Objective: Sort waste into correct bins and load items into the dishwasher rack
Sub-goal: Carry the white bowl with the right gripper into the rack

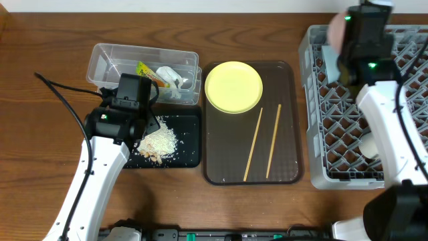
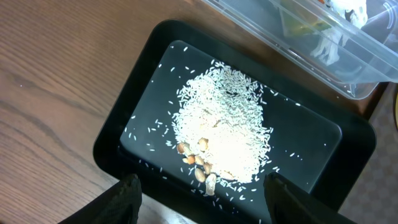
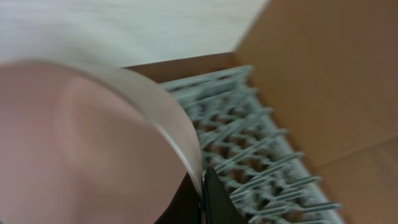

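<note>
My left gripper point(image 2: 202, 186) is open and empty, hovering over the left edge of the black tray point(image 2: 124, 124), which holds a heap of rice crumbs point(image 2: 227, 127). The clear tub point(image 1: 107, 57) behind it holds the green-and-orange wrapper point(image 1: 147, 70) and crumpled white paper point(image 1: 175, 79). My right gripper point(image 3: 204, 186) is shut on the rim of the pink bowl point(image 3: 81, 143), held above the far left corner of the grey dishwasher rack point(image 1: 348, 127). The yellow plate point(image 1: 233, 86) and the chopsticks point(image 1: 254, 142) lie on the brown tray point(image 1: 287, 167).
A small white cup point(image 1: 370, 145) sits in the rack's right side, partly behind my right arm. A pale blue-grey shape point(image 1: 330, 52) shows in the rack under the held bowl. Some brown nut-like bits point(image 2: 199, 163) lie by the rice.
</note>
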